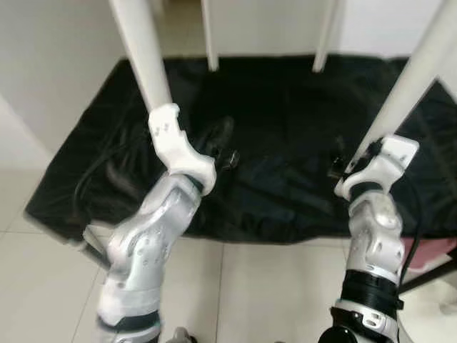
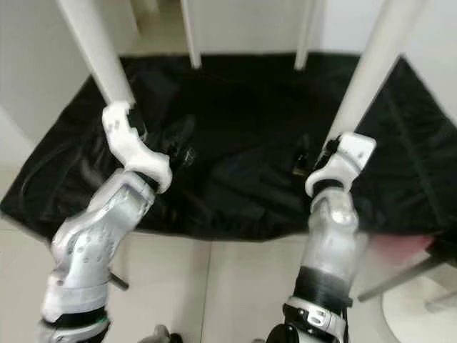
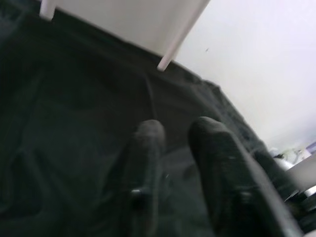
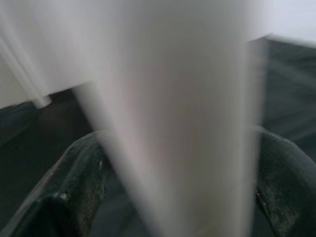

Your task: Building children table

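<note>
1. The left arm reaches forward and up; the left gripper holds its two fingers slightly apart, gripping nothing.
2. The right arm rises upright; the right gripper clamps a white table leg.

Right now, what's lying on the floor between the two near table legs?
Just the black sheet, rumpled and otherwise bare between the left near leg and right near leg, as the left eye view shows.

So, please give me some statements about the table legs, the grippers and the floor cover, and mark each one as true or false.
1. A black sheet lies on the floor under the white legs. True.
2. The right gripper has a white leg between its fingers. True.
3. The left gripper clamps a white leg. False: nothing lies between its fingers.
4. The floor tiles are dark brown. False: they are pale.
</note>
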`<state>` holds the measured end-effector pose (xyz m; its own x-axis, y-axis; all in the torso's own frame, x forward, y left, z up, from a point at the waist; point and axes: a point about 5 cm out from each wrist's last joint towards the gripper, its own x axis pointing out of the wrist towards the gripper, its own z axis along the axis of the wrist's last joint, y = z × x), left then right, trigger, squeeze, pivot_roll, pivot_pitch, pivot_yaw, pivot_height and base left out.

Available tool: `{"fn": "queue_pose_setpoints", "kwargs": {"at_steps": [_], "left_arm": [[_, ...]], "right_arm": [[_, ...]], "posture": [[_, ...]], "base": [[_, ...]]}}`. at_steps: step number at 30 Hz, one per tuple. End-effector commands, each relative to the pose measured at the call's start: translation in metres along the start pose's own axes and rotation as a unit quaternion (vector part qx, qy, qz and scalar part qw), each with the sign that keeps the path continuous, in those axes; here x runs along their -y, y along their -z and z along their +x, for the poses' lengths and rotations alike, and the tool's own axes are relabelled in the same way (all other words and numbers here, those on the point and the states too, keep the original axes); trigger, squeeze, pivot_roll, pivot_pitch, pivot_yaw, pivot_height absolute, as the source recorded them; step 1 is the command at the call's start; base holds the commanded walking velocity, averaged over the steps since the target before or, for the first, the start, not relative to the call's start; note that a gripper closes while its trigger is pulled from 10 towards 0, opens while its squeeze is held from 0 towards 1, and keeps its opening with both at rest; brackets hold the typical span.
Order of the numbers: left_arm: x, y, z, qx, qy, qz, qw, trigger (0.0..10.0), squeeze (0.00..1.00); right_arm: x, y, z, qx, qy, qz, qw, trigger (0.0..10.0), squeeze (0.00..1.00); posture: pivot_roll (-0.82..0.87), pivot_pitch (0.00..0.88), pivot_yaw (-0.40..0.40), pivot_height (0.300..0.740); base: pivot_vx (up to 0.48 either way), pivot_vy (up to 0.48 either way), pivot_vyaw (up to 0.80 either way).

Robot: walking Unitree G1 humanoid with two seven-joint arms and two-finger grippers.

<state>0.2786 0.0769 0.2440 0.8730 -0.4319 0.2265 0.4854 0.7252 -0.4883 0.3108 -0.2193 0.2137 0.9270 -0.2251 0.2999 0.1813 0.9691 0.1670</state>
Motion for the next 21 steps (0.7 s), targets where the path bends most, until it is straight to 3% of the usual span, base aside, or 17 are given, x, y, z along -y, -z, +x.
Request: {"fn": "queue_pose_setpoints", "kwargs": {"at_steps": [1, 3, 4, 5, 15, 21], "left_arm": [[0.011, 0.001, -0.008, -0.012, 0.102, 0.02, 0.995, 10.0, 1.0], [0.009, 0.001, -0.011, -0.013, 0.1, 0.028, 0.995, 10.0, 1.0], [0.009, 0.001, -0.013, -0.015, 0.099, 0.031, 0.994, 10.0, 0.0], [0.007, 0.002, -0.017, -0.02, 0.098, 0.043, 0.994, 10.0, 0.0], [-0.002, 0.007, -0.033, -0.039, 0.089, 0.083, 0.992, 10.0, 0.0], [-0.007, 0.013, -0.043, -0.058, 0.093, 0.13, 0.985, 10.0, 0.0]], "right_arm": [[-0.001, -0.003, -0.003, 0.025, 0.002, 0.008, 1.0, 10.0, 1.0], [-0.003, -0.005, -0.005, 0.038, -0.005, 0.001, 0.999, 10.0, 1.0], [-0.004, -0.006, -0.007, 0.045, -0.006, -0.005, 0.999, 10.0, 0.53], [-0.005, -0.007, -0.009, 0.051, -0.01, -0.013, 0.999, 10.0, 0.0], [-0.007, -0.002, -0.025, 0.056, -0.029, -0.027, 0.998, 10.0, 0.0], [-0.004, 0.001, -0.04, 0.063, -0.024, -0.046, 0.997, 10.0, 0.0]], "posture": [[-0.03, 0.121, 0.042, 0.74], [-0.03, 0.119, 0.04, 0.74], [-0.02, 0.12, 0.035, 0.74], [-0.02, 0.118, 0.033, 0.74], [-0.02, 0.112, 0.033, 0.74], [-0.03, 0.105, 0.037, 0.74]], "base": [[0.0, 0.0, 0.0], [0.0, 0.0, 0.0], [0.0, 0.0, 0.0], [0.0, 0.0, 0.0], [0.0, 0.0, 0.0], [0.0, 0.0, 0.0]]}}
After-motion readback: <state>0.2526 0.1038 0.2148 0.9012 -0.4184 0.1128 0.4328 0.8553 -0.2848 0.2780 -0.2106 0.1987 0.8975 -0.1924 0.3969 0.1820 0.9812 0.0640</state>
